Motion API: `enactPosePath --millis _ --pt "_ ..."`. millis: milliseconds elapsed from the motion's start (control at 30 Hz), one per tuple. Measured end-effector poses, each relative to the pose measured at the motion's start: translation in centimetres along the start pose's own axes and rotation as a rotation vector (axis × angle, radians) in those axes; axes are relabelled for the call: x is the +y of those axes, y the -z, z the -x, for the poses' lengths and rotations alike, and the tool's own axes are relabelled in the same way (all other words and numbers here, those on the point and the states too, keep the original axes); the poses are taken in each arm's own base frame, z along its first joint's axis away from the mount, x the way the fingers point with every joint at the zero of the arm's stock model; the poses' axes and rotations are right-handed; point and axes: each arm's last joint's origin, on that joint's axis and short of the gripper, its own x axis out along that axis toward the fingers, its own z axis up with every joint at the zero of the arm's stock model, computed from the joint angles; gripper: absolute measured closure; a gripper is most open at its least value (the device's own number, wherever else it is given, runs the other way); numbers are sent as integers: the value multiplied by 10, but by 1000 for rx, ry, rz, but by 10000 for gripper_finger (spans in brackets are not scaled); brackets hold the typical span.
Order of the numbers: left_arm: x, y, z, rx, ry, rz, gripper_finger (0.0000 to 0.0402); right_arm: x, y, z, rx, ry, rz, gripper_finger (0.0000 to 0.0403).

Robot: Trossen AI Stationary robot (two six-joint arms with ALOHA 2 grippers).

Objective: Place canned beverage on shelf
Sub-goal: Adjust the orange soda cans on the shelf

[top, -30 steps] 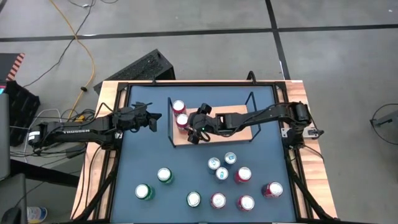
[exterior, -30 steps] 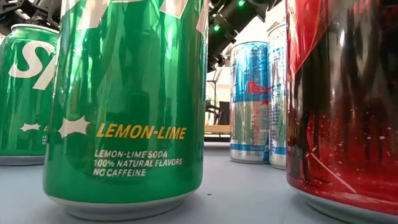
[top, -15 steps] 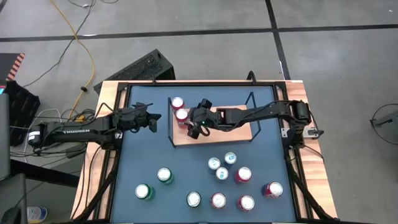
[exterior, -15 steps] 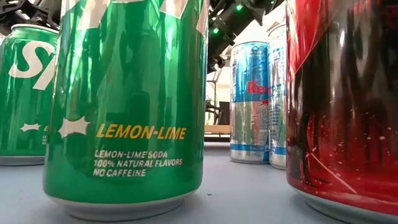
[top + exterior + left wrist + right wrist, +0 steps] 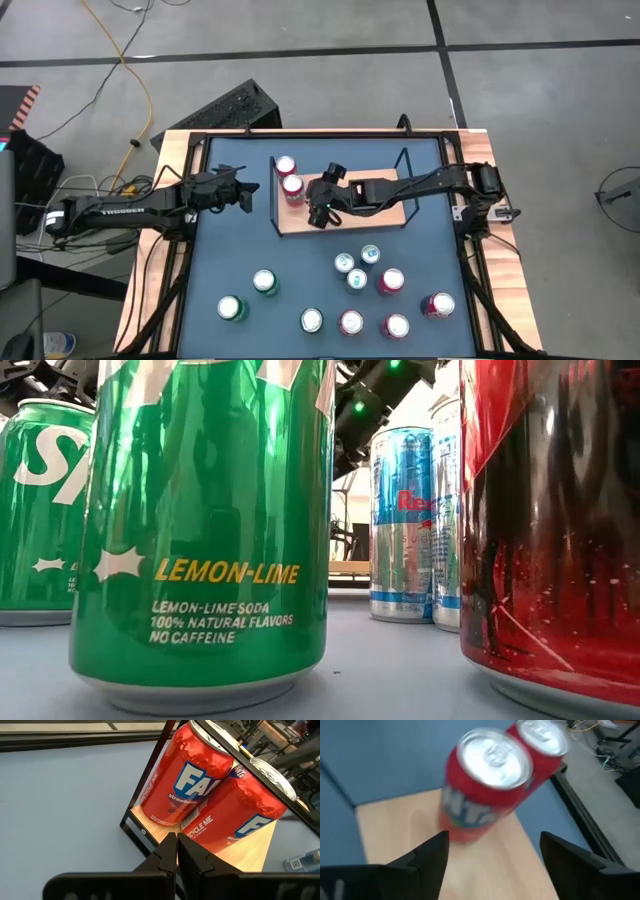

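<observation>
One camera looks straight down on me; another sits at tabletop level; both my wrist cameras closely share two red soda cans [image 5: 185, 780].

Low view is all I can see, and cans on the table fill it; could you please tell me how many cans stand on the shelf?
Observer: Two red cans stand side by side at one end of the shelf.
Operator: Thank you. Is the right gripper holding one of them?
Observer: No, the right gripper is open and empty above the shelf, next to the nearer can.
Operator: And where is the left gripper?
Observer: The left gripper is shut, just outside that end of the shelf, facing the red cans.
</observation>
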Motion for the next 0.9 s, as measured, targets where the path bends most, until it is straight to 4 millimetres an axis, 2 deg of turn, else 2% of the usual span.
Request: enactPosePath --millis 267,600,900 --pt "0 0 0 0 0 7 401 -20 -3 -10 -13 24 -51 158" --pt "0 0 0 0 0 -1 401 -18 -10 -10 -72 -41 -65 234" --pt "0 0 0 0 0 -4 401 -23 -12 -13 -89 -100 -59 265"
